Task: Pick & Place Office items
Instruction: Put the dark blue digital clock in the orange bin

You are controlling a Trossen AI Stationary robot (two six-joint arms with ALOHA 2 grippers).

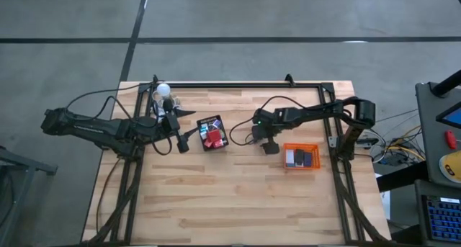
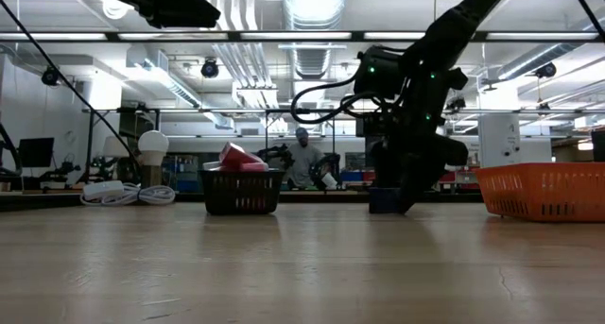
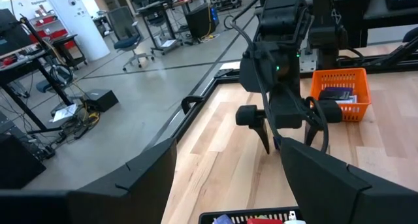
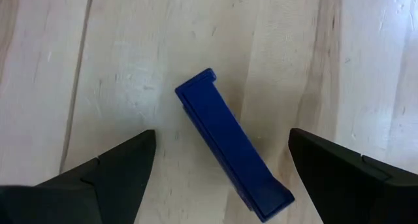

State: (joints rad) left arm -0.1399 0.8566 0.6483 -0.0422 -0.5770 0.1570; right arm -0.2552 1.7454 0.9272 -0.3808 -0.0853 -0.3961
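Two dark jointed arms w/ black cables, green LED on right arm (image 1: 302, 116).

Honestly nothing readable anywhere here. The long blue plastic block (image 4: 232, 155) on the wood table has a plain face, no label, and the orange mesh tray (image 1: 300, 157) shows no print or brand either.
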